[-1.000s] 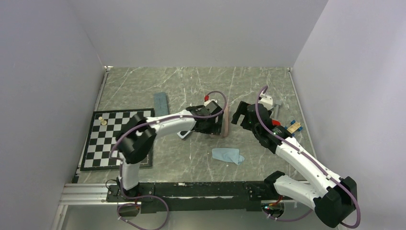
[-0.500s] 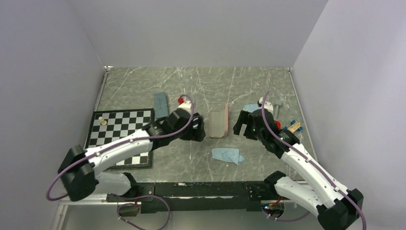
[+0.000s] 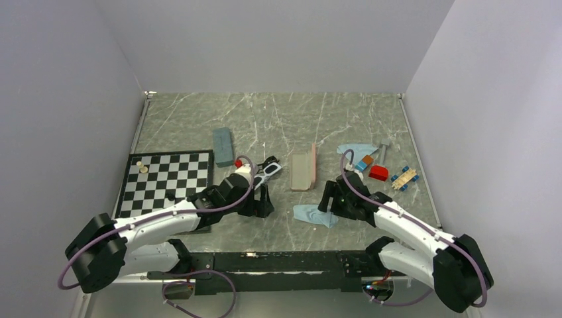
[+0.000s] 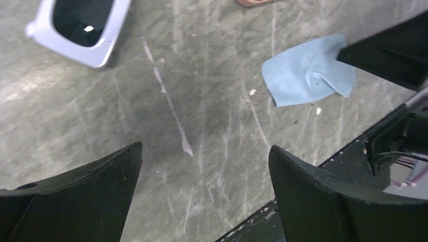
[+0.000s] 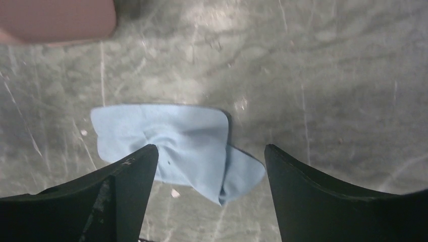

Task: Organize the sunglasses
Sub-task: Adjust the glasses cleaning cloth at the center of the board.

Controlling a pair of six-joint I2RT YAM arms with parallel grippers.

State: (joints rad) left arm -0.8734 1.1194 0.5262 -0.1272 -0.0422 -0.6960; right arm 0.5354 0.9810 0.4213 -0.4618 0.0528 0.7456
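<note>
**Overhead view.**
- Pink case [image 3: 303,168]: oblong, lying at mid-table. I cannot tell what is in it.
- Slate-blue case [image 3: 223,146]: lying further back on the left, just beyond the chessboard [image 3: 166,189]. Its contents cannot be made out either.
- White-framed sunglasses [image 3: 268,170]: out on the bare table [image 3: 278,119], between the two cases and inside neither.
- Light blue cloth [image 3: 313,215]: crumpled, in front of the pink case.
- Second cloth [image 3: 350,150]: further back on the right.
- Left gripper [image 3: 262,203]: low over the table, in front of the sunglasses.
- Right gripper [image 3: 327,199]: at the near cloth's right edge.

**Left wrist view.**
- Left gripper [image 4: 204,194]: jaws spread wide over bare table, holding nothing.
- White-framed sunglasses [image 4: 81,25]: dark lens up, well ahead of the fingers.
- Light blue cloth [image 4: 308,70]: off to the right.

**Right wrist view.**
- Right gripper [image 5: 209,161]: jaws spread to either side of the light blue cloth [image 5: 171,141]. I cannot tell whether they touch it.
- Pink case [image 5: 55,20]: only one end shows, beyond the cloth.
</note>
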